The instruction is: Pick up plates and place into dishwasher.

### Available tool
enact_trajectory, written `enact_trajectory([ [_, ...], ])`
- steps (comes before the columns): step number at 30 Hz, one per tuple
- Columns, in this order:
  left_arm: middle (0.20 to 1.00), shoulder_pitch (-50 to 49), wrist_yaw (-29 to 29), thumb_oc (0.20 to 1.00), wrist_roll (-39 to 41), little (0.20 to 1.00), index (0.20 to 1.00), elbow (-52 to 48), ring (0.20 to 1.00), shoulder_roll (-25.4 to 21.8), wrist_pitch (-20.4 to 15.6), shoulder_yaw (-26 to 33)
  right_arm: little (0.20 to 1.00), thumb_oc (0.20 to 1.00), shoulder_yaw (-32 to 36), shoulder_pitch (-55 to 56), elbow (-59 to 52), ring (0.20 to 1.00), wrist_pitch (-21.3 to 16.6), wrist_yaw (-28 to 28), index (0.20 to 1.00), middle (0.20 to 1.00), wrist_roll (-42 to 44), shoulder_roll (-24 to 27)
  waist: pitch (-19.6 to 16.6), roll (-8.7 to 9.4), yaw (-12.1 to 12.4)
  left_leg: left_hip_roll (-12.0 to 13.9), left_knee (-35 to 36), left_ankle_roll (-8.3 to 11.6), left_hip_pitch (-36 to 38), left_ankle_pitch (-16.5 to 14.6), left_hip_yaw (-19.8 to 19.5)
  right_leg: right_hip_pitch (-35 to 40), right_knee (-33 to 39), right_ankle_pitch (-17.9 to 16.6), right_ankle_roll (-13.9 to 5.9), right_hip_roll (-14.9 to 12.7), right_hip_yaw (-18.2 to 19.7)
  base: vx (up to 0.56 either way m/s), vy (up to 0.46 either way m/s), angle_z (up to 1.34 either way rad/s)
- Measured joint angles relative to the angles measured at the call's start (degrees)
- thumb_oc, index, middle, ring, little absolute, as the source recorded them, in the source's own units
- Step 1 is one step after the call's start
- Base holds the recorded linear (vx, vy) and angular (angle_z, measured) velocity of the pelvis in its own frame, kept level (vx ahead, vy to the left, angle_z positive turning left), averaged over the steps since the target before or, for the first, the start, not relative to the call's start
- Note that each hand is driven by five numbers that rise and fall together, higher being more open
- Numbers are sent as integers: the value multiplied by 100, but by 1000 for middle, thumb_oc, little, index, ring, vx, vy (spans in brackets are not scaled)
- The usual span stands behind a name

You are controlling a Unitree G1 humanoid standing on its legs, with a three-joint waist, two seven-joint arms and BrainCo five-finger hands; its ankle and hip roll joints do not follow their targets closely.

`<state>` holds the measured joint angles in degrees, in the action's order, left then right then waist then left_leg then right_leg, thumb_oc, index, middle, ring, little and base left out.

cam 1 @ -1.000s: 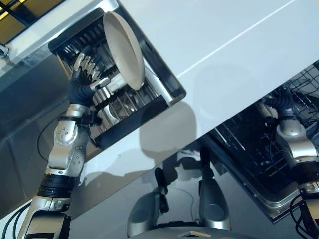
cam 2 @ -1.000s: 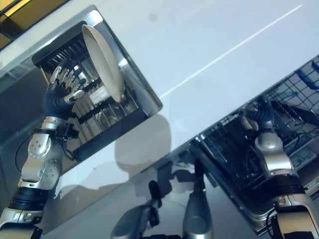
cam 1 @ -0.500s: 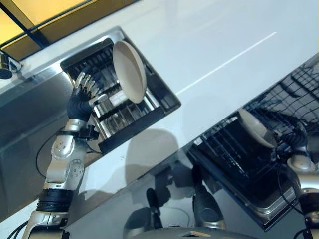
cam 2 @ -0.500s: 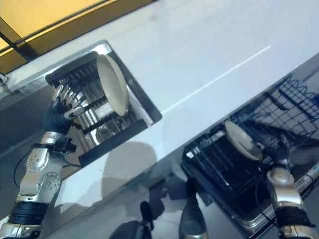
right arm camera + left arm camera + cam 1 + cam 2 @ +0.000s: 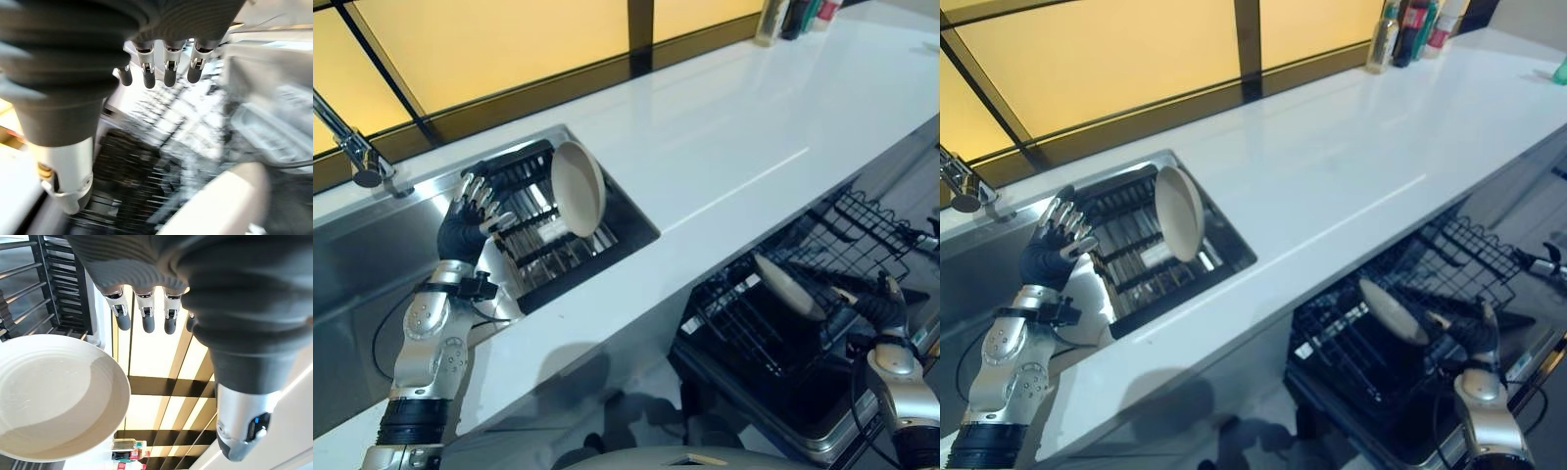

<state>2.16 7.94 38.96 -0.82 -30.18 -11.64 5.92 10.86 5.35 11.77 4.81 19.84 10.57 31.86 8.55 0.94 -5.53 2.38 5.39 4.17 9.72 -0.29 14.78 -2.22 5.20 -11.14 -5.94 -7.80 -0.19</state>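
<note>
Now, by item:
Left hand (image 5: 465,220): raised over the sink at about 9 o'clock in the head views, fingers (image 5: 146,318) spread and nearly straight, holding nothing; it sits just beside the drying rack, apart from the plate standing there.
Rack plate (image 5: 578,187): cream, round, upright on its edge in the black drying rack (image 5: 553,257), near the rack's 12 o'clock end; in the left wrist view its face shows past the fingertips, untouched.
Drying rack: set inside the steel sink (image 5: 372,250), black ribs running across it.
Right hand (image 5: 884,305): low at about 4 o'clock, over the dishwasher rack; in its own wrist view the fingers (image 5: 169,71) hang straight and relaxed with nothing between them.
Dishwasher plate (image 5: 787,286): cream, leaning tilted in the black wire dishwasher rack (image 5: 773,323), just at 9 o'clock of the right hand; whether the hand touches it cannot be told.
Countertop (image 5: 724,137): white, running between the sink and the dishwasher rack.
Faucet (image 5: 357,157): at 10 o'clock, at the sink's edge.
Bottles (image 5: 1415,24): standing at the counter's 1 o'clock end by the window.
</note>
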Motion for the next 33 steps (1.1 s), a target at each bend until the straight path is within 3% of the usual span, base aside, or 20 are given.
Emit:
enact_trajectory([
  [8, 1000, -136, -246, 1000, -1534, 1000, 1000, 6, 1000, -143, -156, 115, 1000, 1000, 39, 7, -1192, 1000, -380, 55, 1000, 1000, -323, 0, -331, 8, 8, 4, 3, 2, 76, -20, 39, 56, 8, 24, 12, 4, 34, 43, 43, -2],
  [14, 1000, -121, -1094, 1000, -3943, 1000, 1000, 294, 1000, -1291, -521, 161, 1000, 1000, 37, -7, -1423, 1000, -580, -198, 1000, 1000, -319, 121, -450, -63, -5, 28, 8, 11, 178, -33, 11, 180, 25, 40, 0, 12, -6, 49, 38, 3],
  [19, 1000, 44, -1947, 1000, -5873, 1000, 1000, 666, 1000, -2306, -742, 117, 1000, 1000, 35, -4, -1495, 1000, -618, -447, 1000, 1000, -306, 461, -579, -235, -54, 40, 10, 11, 176, -33, -53, 215, 32, 70, 13, 8, -64, 52, 45, 7],
  [23, 1000, 290, -2717, 1000, -7333, 1000, 1000, 808, 1000, -3261, -890, -379, 1000, 1000, 1, -3, -1531, 1000, -629, -614, 1000, 1000, -136, 760, -632, -342, -83, 34, 10, 11, 170, -29, -78, 227, 30, 70, -4, 1, -92, 27, 36, 4],
  [26, 1000, 707, -3159, 1000, -7888, 1000, 1000, 948, 1000, -3695, -850, -893, 1000, 1000, -43, -9, -1533, 1000, -671, -672, 1000, 1000, -20, 835, -641, -393, -151, 26, 10, 7, 175, -26, -72, 232, 31, 71, -3, -7, -94, 49, 53, 0],
  [33, 1000, 1398, -3410, 1000, -8778, 1000, 1000, 929, 1000, -4050, -774, -1955, 1000, 1000, -185, -62, -1533, 1000, -691, -782, 1000, 1000, 192, 1260, -523, -677, -469, -24, 10, -7, 189, -32, -3, 212, 22, 71, -5, -42, -37, 52, 61, -4],
])
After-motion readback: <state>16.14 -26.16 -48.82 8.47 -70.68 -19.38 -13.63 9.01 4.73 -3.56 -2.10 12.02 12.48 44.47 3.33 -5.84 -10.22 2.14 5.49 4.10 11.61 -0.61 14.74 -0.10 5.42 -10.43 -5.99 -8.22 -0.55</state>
